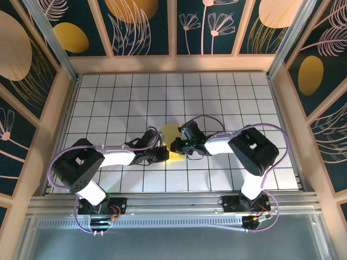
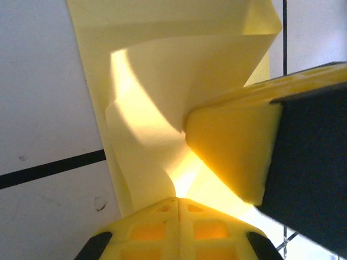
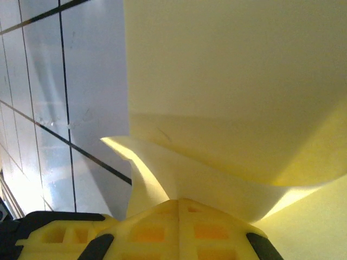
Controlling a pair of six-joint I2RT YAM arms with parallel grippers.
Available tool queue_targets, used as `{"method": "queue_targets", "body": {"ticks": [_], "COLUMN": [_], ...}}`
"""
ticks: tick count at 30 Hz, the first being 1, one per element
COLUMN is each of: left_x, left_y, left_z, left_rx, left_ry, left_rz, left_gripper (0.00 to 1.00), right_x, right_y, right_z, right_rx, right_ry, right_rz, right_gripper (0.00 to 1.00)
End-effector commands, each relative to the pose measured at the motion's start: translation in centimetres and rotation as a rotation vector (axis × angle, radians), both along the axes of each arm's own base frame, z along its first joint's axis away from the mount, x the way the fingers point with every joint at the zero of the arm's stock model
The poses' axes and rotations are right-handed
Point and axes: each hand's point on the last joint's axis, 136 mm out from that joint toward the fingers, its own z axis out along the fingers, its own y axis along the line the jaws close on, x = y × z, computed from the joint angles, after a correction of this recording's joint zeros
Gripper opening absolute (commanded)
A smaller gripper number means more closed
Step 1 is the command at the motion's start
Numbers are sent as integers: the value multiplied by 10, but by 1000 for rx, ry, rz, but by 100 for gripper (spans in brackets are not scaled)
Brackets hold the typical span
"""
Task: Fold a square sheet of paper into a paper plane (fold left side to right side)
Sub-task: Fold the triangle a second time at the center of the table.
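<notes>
The left end effector (image 1: 163, 154) and the right end effector (image 1: 175, 145) meet tip to tip over the middle of the tabletop (image 1: 227, 97). Each has its fingers clamped together on the yellow sheet of paper (image 1: 170, 131). The sheet sits between them, buckled and creased, and spreads out just ahead of both tips.

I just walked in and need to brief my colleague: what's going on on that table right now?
Two robot arms are folding a pale-yellow sheet of paper in the middle of the gridded table. The left gripper and the right gripper meet at the sheet, each with its fingers shut on part of it. The paper is creased and lifted into curved layers rather than lying flat. It is not yet a plane.
</notes>
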Motion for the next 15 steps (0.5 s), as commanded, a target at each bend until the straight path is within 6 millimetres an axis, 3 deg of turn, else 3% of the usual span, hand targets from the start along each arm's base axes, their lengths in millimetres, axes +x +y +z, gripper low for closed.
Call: {"method": "queue_targets", "body": {"ticks": [1, 12, 15], "left_x": [-20, -20, -19], "left_y": [34, 32, 31], "left_z": [-37, -37, -36], "left_rx": [171, 162, 155], "left_ry": [96, 95, 91], "left_rz": [17, 12, 9], "left_gripper": [0, 0, 0], "right_x": [19, 50, 55], "right_y": [-29, -71, -69], "right_z": [-19, -23, -18], "right_rx": [-110, -129, -127], "right_ry": [-7, -11, -24], "right_rz": [-66, -149, -136], "right_gripper": [0, 0, 0]}}
